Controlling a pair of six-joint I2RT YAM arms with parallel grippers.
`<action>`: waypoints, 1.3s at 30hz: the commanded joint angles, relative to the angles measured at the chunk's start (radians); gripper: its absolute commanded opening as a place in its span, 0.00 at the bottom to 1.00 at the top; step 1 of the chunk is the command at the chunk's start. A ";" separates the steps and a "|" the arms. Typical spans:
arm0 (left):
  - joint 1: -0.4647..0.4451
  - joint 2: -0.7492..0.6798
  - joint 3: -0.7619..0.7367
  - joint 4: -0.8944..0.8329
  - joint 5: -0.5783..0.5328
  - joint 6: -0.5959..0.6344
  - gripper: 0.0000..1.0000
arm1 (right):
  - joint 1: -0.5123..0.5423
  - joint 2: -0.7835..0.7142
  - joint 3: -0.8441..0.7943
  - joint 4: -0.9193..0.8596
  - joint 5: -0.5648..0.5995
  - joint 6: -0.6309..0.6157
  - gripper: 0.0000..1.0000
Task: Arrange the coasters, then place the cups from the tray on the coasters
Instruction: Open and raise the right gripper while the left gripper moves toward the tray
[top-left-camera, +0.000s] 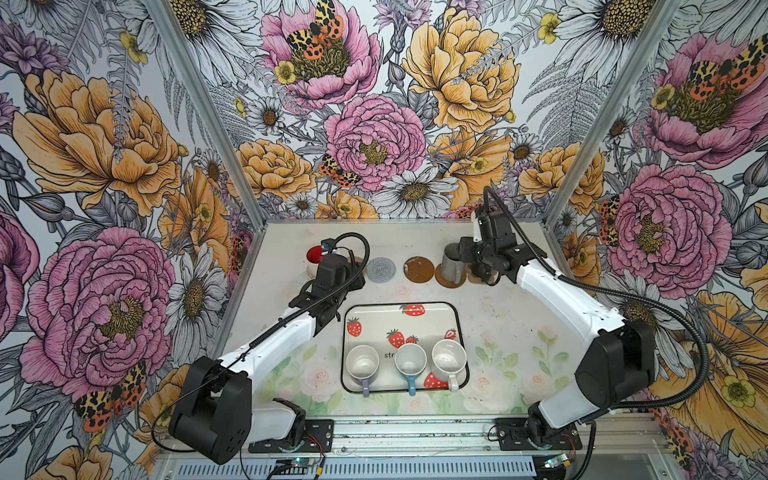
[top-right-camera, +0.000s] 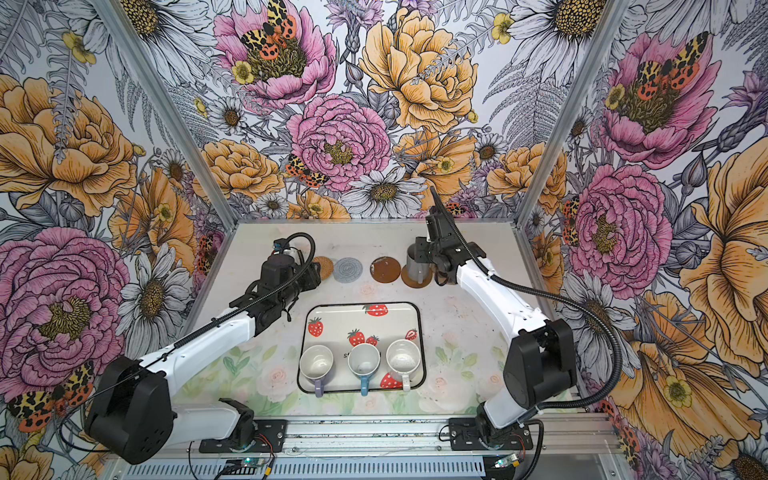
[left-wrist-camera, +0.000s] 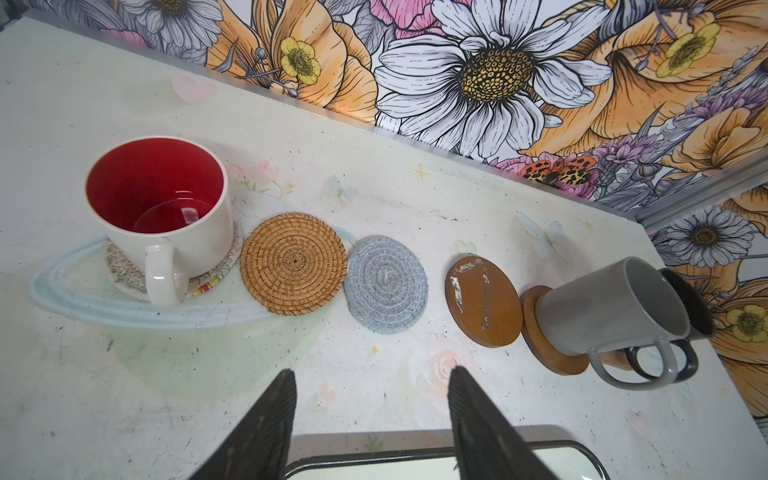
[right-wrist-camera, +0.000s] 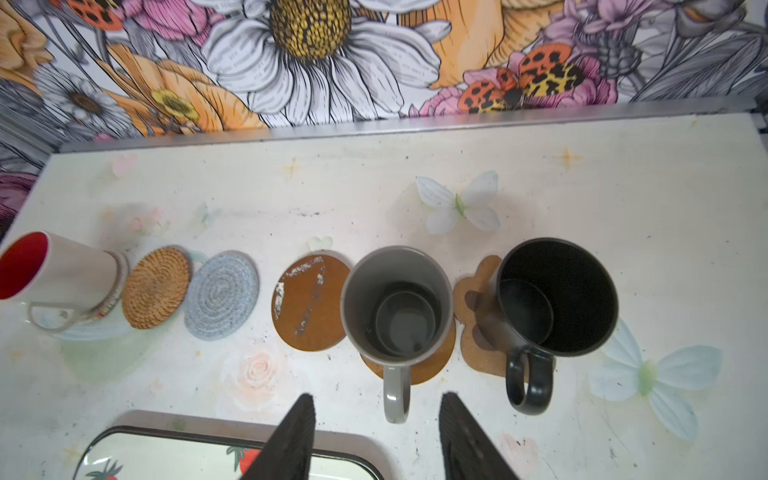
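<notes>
As things stand, step: mats lie in one row along the far side; mug-placing looks about half done.
Grey mug (right-wrist-camera: 397, 303): upright on a brown disc (right-wrist-camera: 432, 365), handle turned toward the tray.
Right gripper (right-wrist-camera: 378, 397): jaws spread, empty; the grey mug's handle sits just ahead of them, untouched.
Left gripper (left-wrist-camera: 372, 372): jaws spread, empty, over bare table (left-wrist-camera: 124, 395) between tray and row.
Other mugs placed: white mug (left-wrist-camera: 158, 195), red inside, on the pale mat (left-wrist-camera: 120, 270) at the left end; black mug (right-wrist-camera: 557, 295) on the paw-shaped mat (right-wrist-camera: 473, 291) at the right end.
Free mats: tan woven mat (left-wrist-camera: 293, 262), grey woven mat (left-wrist-camera: 385, 284), second brown disc (left-wrist-camera: 484, 301), side by side mid-row.
Tray (top-left-camera: 376, 320): near side, holding lilac mug (top-left-camera: 362, 361), blue mug (top-left-camera: 410, 359), speckled mug (top-left-camera: 449, 357).
Next move, my guess: an arm goes to the tray, takes one mug by rim or handle, and sets it centred on a free mat. Neighbours lie close, so it must go down straight.
</notes>
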 joint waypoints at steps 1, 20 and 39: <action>-0.010 -0.040 0.010 -0.008 0.005 0.009 0.60 | 0.024 -0.073 -0.006 0.098 0.020 0.061 0.51; -0.215 -0.194 0.186 -0.341 -0.183 0.052 0.60 | 0.143 -0.233 -0.355 0.560 -0.100 0.322 0.51; -0.259 -0.428 0.188 -0.772 -0.009 0.043 0.60 | 0.144 -0.301 -0.422 0.574 -0.089 0.305 0.49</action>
